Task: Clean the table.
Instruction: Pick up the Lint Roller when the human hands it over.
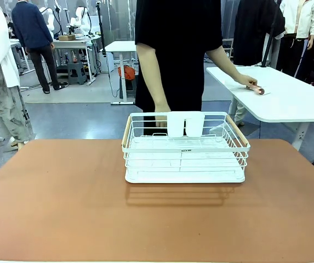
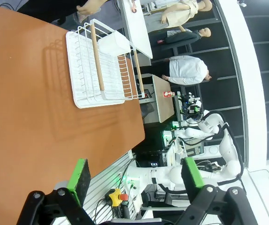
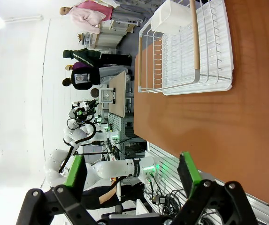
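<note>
The reddish-brown desk (image 1: 63, 208) spreads wide, and a white wire rack (image 1: 185, 159) stands on its far middle part (a person's hand (image 1: 161, 121) is just at the rack's far rim). The left gripper (image 2: 135, 174) and the right gripper (image 3: 132, 172) are both released, jaws wide apart, grasping nothing.

My front camera sits well above the near edge of the table (image 1: 63, 219), looking forward and down across it toward the person (image 1: 178, 55) on the far side. Both wrist cameras hang well back, rolled sideways, and all three views share the white rack (image 1: 184, 159)
</note>
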`<move>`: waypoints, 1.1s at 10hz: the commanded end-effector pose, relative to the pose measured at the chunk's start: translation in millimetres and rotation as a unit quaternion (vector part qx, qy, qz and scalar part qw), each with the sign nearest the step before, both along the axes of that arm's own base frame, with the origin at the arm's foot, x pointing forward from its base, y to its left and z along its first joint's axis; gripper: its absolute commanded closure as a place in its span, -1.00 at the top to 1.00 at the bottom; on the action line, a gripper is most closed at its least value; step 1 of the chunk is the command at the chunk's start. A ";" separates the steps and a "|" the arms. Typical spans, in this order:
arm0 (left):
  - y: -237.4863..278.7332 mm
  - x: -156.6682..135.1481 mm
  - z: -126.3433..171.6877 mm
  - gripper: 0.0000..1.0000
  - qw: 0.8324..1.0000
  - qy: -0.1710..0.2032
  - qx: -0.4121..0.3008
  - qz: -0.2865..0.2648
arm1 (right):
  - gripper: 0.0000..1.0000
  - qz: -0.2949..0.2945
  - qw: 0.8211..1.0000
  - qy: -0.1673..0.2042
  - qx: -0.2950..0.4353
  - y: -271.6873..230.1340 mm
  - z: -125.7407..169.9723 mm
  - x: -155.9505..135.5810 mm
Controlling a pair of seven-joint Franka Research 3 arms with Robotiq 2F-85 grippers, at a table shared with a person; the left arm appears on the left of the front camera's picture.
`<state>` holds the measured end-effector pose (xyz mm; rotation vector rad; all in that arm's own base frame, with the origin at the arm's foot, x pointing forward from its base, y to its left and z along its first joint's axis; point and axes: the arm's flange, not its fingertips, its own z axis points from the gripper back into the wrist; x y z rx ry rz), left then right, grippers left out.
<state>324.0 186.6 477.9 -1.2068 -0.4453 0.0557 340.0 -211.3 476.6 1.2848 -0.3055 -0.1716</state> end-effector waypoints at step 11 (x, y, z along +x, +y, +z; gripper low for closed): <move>1.1 -3.6 3.5 1.00 1.000 -0.008 -0.004 -0.005 | 1.00 0.003 1.000 -0.004 0.002 0.6 1.1 -2.2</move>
